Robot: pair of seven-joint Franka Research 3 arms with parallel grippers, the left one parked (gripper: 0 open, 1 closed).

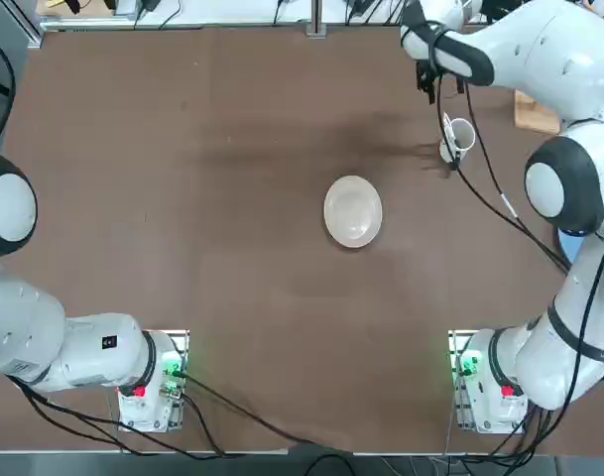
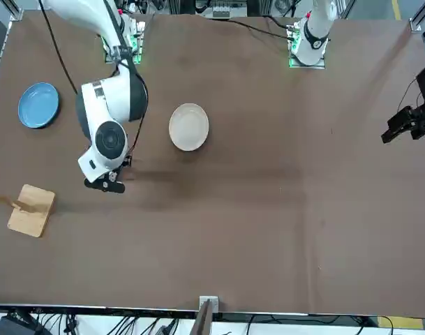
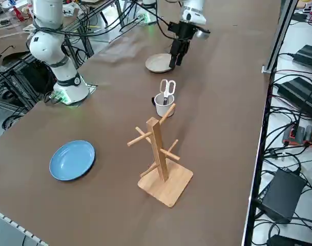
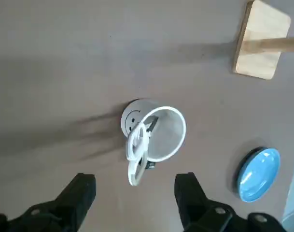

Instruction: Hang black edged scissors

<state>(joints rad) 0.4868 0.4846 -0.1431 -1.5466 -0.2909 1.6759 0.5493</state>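
Positions are listed from left to right as they lie in the top view, and all items are located on or over the brown desk [image 1: 232, 297].

White plate [image 1: 353, 211]: round and shallow, lying flat near the middle of the desk. It is the leftmost of the items and is well apart from the rack.

Right pincer [image 4: 135, 178]: raised above the desk surface, on the far side from the arm bases. It is set wide, its two dark fingers spread apart, and the gap between them holds nothing. In the wrist view the mug and scissors lie beyond the fingers, apart from them.

White mug [image 3: 164, 106]: standing upright on the desk, between the white plate and the rack in left-to-right order. It has a dark handle, and a smiling face is marked on its side.

Black edged scissors [image 3: 167, 88]: seated in the mug, loops up and projecting above the rim, the other end down inside. The two finger loops look pale, with a dark section below them. The blades are hidden in the mug.

Wooden rack [image 3: 158, 154]: located near the mug, to its right. It consists of a flat base, an upright post and several round pegs angled outward.

Blue plate [image 3: 72, 160]: lying flat, rightmost, near the working arm [image 1: 579, 198], which partly covers it from overhead.
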